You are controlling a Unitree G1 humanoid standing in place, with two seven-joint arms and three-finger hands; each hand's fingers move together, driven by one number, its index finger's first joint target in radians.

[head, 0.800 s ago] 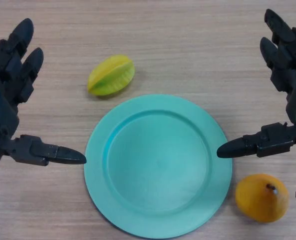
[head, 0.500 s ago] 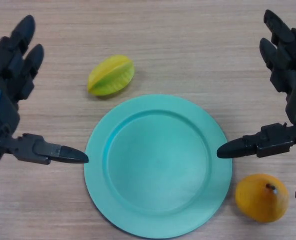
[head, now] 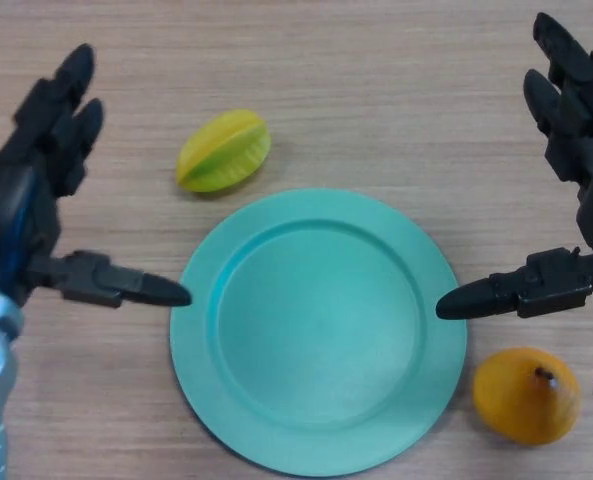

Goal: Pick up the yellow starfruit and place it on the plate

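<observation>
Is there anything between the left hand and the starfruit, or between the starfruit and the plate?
Nothing visible. Bare table lies between the left hand and the starfruit, which sits just beyond the plate.

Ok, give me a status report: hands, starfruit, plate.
Left hand and right hand both open, holding nothing. Yellow ridged starfruit on the wooden table, just beyond the round teal plate. Nothing blocking; orange fruit sits by the plate's right edge.

Yellow starfruit (head: 223,151) on table, just beyond empty teal plate (head: 317,330).
</observation>
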